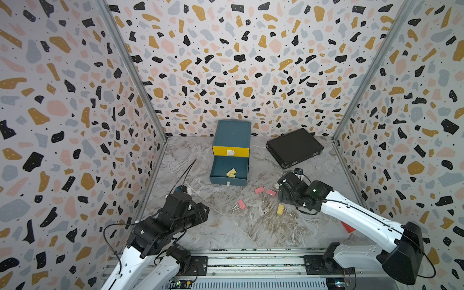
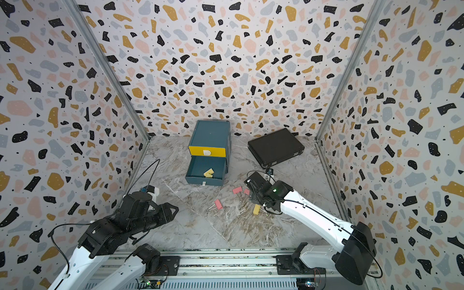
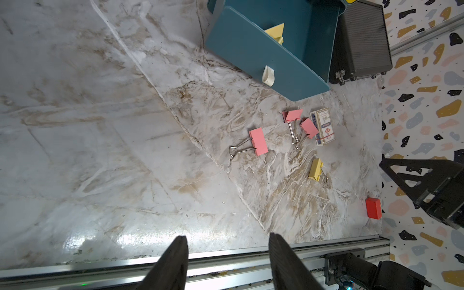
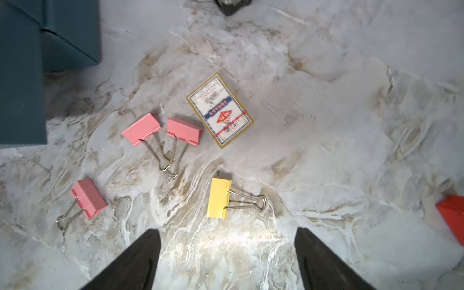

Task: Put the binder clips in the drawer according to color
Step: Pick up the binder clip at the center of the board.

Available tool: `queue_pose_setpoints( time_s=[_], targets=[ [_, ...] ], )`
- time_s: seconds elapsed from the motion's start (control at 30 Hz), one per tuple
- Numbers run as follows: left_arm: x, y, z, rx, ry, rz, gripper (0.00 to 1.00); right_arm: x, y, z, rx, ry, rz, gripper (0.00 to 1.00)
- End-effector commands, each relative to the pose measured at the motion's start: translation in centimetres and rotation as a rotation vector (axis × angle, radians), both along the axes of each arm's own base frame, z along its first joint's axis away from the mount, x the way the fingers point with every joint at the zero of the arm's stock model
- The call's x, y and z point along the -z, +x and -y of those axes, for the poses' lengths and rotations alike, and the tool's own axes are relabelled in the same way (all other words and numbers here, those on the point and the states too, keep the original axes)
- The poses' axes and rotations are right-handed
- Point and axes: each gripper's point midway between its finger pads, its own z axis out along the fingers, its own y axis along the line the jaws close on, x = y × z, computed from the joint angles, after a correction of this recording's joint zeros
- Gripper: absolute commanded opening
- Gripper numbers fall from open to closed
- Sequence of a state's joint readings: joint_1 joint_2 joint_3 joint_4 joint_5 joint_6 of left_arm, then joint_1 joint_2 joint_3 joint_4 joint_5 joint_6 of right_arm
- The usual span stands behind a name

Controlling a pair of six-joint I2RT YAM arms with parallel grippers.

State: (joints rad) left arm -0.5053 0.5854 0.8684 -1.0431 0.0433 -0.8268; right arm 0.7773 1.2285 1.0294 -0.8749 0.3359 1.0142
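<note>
Drawer chest (image 1: pixel 231 136) stands at the back of the table (image 1: pixel 226 226). Its teal drawer (image 1: pixel 227 179) is pulled out, with yellow clips (image 1: pixel 231 173) inside. Left gripper (image 3: pixel 227 236): jaws apart, empty. Right gripper (image 4: pixel 227 231): jaws wide apart, empty, near a loose yellow clip (image 4: pixel 218 198). Three pink clips (image 4: pixel 89 198) lie beside it.

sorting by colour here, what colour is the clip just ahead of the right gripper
Yellow; the binder clip shows best in the right wrist view.

Overhead stereo pair; downward wrist close-ups.
</note>
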Motion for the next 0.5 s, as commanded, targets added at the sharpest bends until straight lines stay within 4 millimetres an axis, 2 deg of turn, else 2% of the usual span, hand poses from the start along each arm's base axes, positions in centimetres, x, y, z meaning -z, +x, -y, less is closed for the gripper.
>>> queue_pose_setpoints(
  time_s=[0.0, 0.17, 0.33, 0.47],
  targets=[
    [-0.3, -0.1, 0.0, 0.002, -0.01, 0.011, 0.56, 1.7, -3.6, 1.7, 0.178, 0.122, -0.146, 0.9],
    [-0.5, 0.2, 0.3, -0.017, -0.035, 0.004, 0.56, 2.5, -4.6, 0.7, 0.483, 0.308, -0.245, 0.91],
    [-1.1, 0.0, 0.0, -0.026, -0.032, 0.015, 0.56, 2.9, -3.8, -0.9, 0.749, 0.397, -0.352, 0.92],
    [-1.1, 0.1, 0.1, -0.029, -0.04, 0.016, 0.56, 5.4, -3.0, -1.4, 0.925, 0.396, -0.46, 0.95]
  ],
)
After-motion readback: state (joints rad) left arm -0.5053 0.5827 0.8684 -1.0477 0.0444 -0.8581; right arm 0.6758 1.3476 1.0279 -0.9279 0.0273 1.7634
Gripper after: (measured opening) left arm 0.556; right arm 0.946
